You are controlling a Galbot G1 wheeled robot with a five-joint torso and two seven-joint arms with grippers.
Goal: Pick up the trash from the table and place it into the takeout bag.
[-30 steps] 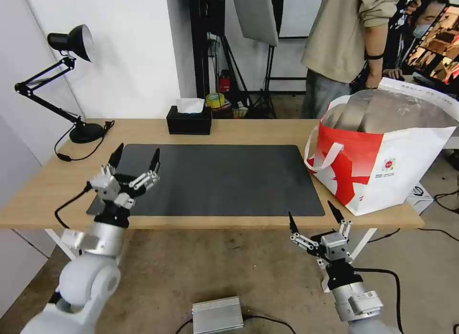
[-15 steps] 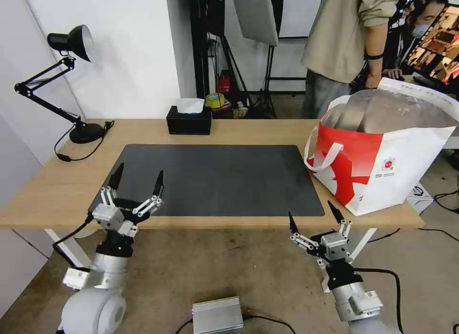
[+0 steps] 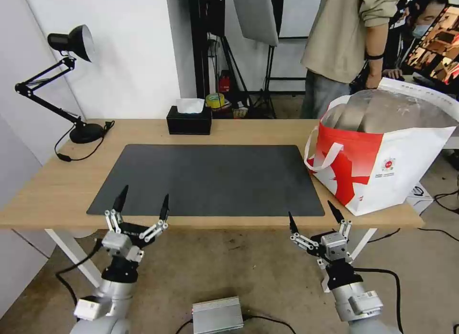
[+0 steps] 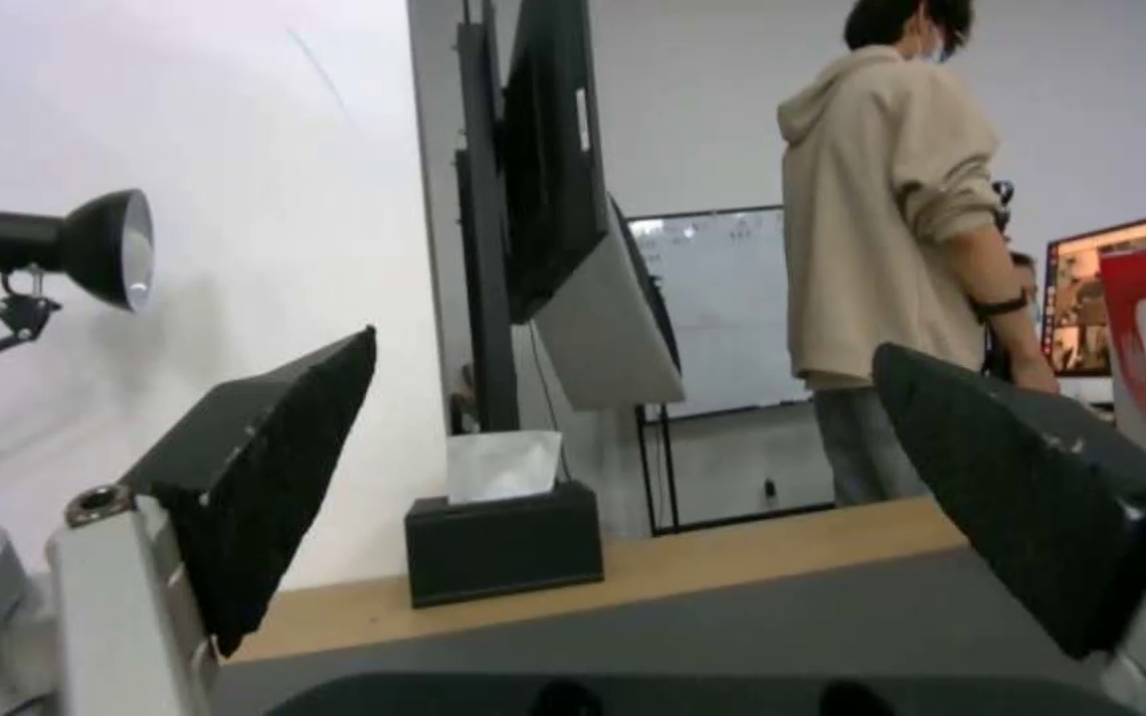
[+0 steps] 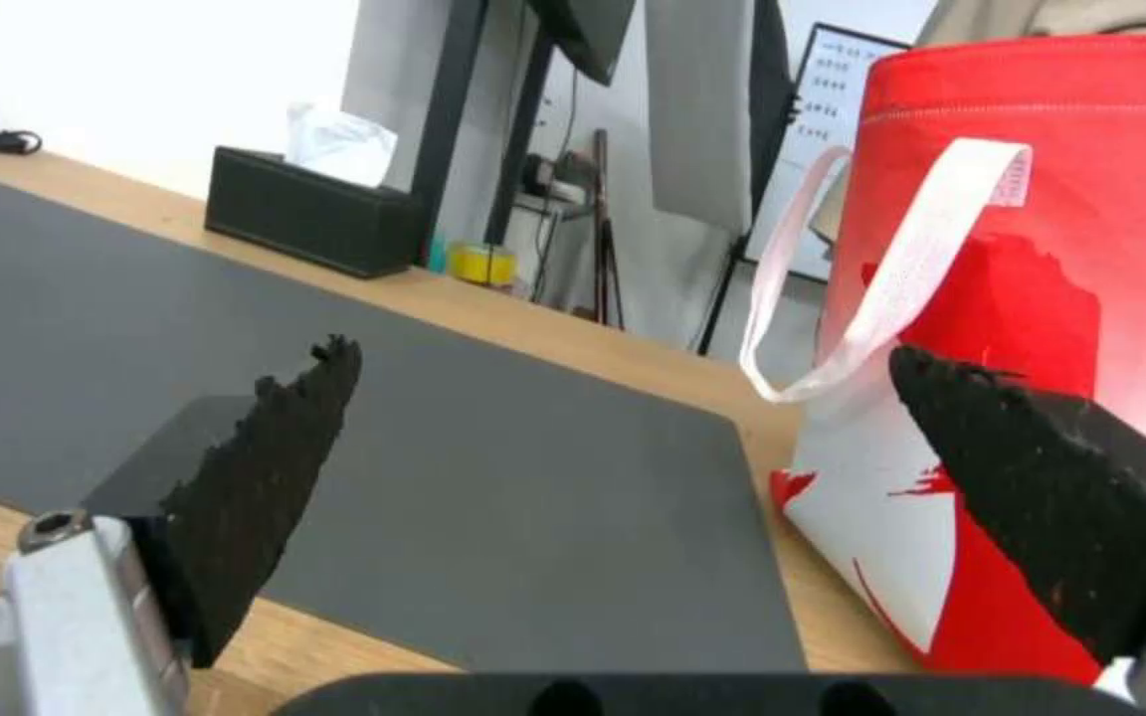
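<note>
The light-wood table [image 3: 57, 185] carries a large black mat [image 3: 210, 178] with nothing lying on it; the trash is out of view. At the table's right end stands the red-and-white takeout bag [image 3: 382, 166], its foil-lined mouth open; it also fills the right side of the right wrist view [image 5: 1038, 199]. My left gripper [image 3: 146, 194] is open, in front of the table's front edge near the mat's left corner, holding nothing [image 4: 624, 348]. My right gripper [image 3: 310, 209] is open and empty too, above table height at the front edge, just left of the bag [image 5: 623, 348].
A black tissue box [image 3: 189, 119] sits at the table's back edge, and a black desk lamp [image 3: 71, 42] at the back left with its cord. A person [image 3: 344, 37] stands behind the bag. A metal box [image 3: 217, 315] lies on the floor between my arms.
My left gripper has dropped and drawn back from over the mat's front left corner to in front of the table's front edge, staying open. The right arm has not moved.
</note>
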